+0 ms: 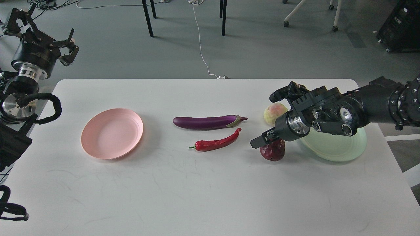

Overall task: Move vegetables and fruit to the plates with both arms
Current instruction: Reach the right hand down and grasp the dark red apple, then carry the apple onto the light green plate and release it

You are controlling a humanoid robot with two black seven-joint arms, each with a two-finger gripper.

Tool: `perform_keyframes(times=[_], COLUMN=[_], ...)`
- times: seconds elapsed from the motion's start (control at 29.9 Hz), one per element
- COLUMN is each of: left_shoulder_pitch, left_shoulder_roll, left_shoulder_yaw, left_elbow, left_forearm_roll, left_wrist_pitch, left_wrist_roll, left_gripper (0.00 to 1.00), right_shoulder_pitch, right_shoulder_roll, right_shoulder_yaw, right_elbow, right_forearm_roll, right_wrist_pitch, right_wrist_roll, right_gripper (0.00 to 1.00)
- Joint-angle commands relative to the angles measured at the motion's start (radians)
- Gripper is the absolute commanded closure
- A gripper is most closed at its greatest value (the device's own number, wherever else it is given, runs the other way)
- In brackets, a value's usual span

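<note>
The purple eggplant (pixel 206 122) and the red chili (pixel 216 143) lie side by side at the table's middle. The pale pink plate (pixel 111 133) sits empty to their left. My right gripper (pixel 262 140) is down on top of the dark red pomegranate (pixel 274 152), touching it; its fingers are dark and I cannot tell whether they grip it. The pale yellow-green fruit (pixel 275 111) sits just behind the arm. The mint green plate (pixel 338 151) is partly hidden under my right arm. My left gripper (pixel 67 46) is open and empty, off the table's far left corner.
The white table (pixel 197 190) has rounded far corners. Beyond it on the grey floor are chair legs (pixel 147 18), a white cable (pixel 201 49) and a black cabinet (pixel 402 26) at the far right.
</note>
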Motion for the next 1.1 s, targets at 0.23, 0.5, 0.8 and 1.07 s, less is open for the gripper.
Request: perform_keyframes(times=[0.23, 0.5, 0.8, 1.07], left_shoulder_pitch=[0.0, 0.013, 0.013, 0.011], left_shoulder_roll=[0.016, 0.018, 0.019, 0.016], left_shoulder_yaw=[0.0, 0.0, -0.005, -0.005], left_elbow=[0.0, 0.002, 0.002, 0.002], left_forearm_roll=[-0.001, 0.0, 0.0, 0.0], left_wrist_pitch=[0.0, 0.0, 0.0, 0.001], left_wrist_roll=[-0.015, -0.029, -0.027, -0.029], left_gripper=[0.02, 0.02, 0.02, 0.02], right_shoulder_pitch=[0.012, 0.04, 0.205, 0.129], right_shoulder_roll=[0.001, 0.003, -0.149, -0.348], right_shoulder_yaw=[-0.062, -0.062, -0.001, -0.053], right_elbow=[0.037, 0.046, 0.091, 0.065], right_forearm_roll=[-0.102, -0.105, -0.102, -0.24], right_wrist_pitch=[0.001, 0.003, 0.013, 0.007], right_wrist_roll=[0.003, 0.003, 0.002, -0.003], right_gripper=[0.15, 0.44, 0.45, 0.4])
